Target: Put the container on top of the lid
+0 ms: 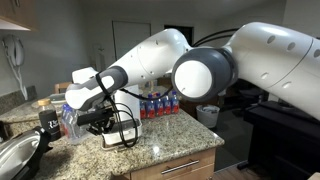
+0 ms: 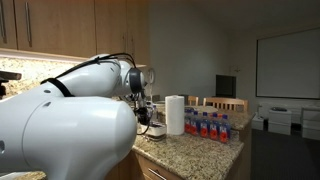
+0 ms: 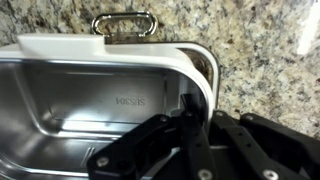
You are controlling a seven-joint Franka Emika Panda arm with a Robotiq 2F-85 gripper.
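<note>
arm: white arm reaches from the right across to the left, big elbow joint near the camera, forearm sloping down over the counter
wrist: tipped down so the tool points at the countertop
gripper: gripper is clamped on the right-hand wall of the container; one black finger sits inside, one outside, and the white rim runs between them
container: shallow steel tub, open side up, nothing in it; in the wrist view it fills the left and centre; cannot tell if it rests on the counter or hangs just above
lid: pale flat piece on the counter just under the tool in an exterior view, too small to be certain; a second edge shows just outside the tub's right rim in the wrist view
metal loop: metal loop sticks out over the granite from the tub's far rim
paper-towel roll: paper-towel roll stands upright just right of the wrist
water bottles: water bottles grouped farther back on the counter
pan: pan at the near left edge
</note>
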